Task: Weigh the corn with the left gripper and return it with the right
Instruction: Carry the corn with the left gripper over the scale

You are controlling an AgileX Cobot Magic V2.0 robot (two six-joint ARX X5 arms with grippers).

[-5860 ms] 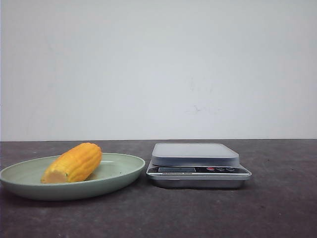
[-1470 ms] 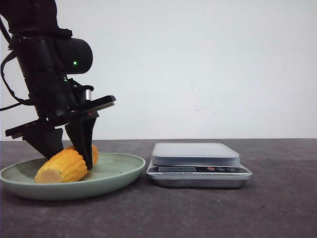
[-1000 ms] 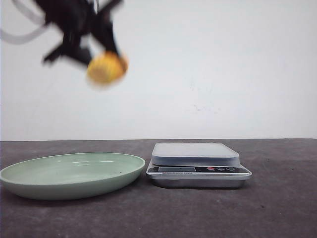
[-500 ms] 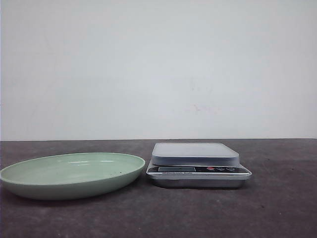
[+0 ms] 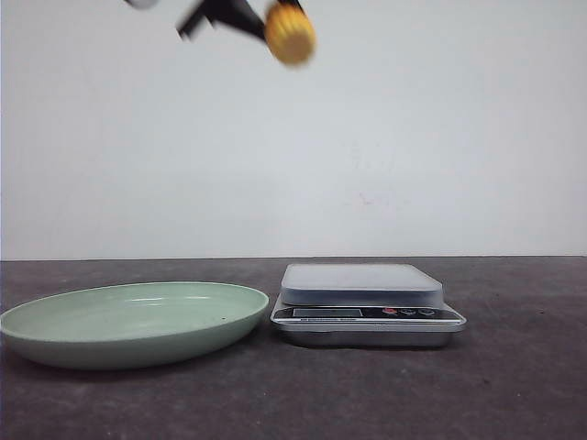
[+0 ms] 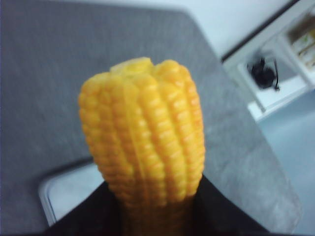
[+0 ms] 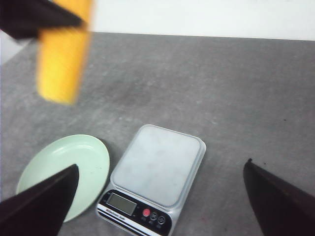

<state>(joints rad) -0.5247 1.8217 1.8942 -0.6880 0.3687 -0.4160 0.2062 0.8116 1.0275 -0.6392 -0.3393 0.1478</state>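
Note:
The corn point(image 5: 290, 33), a stubby yellow cob, hangs blurred at the top of the front view, high above the gap between plate and scale. My left gripper point(image 5: 275, 20) is shut on it, only its black fingers showing. In the left wrist view the corn point(image 6: 142, 142) fills the middle, clamped at its base between the black fingers point(image 6: 83, 216). My right gripper point(image 7: 160, 184) is open and empty, high over the scale point(image 7: 157, 169); it is out of the front view. The right wrist view also shows the corn point(image 7: 63, 59).
A pale green plate point(image 5: 128, 310) lies empty at the left of the dark table, also in the right wrist view point(image 7: 59, 164). A silver digital kitchen scale point(image 5: 362, 286) stands right beside it, its platform bare.
The left gripper closed on the corn in the plate and lifted it out of view. It is now back at the top of the front view, further right, towards the scale.

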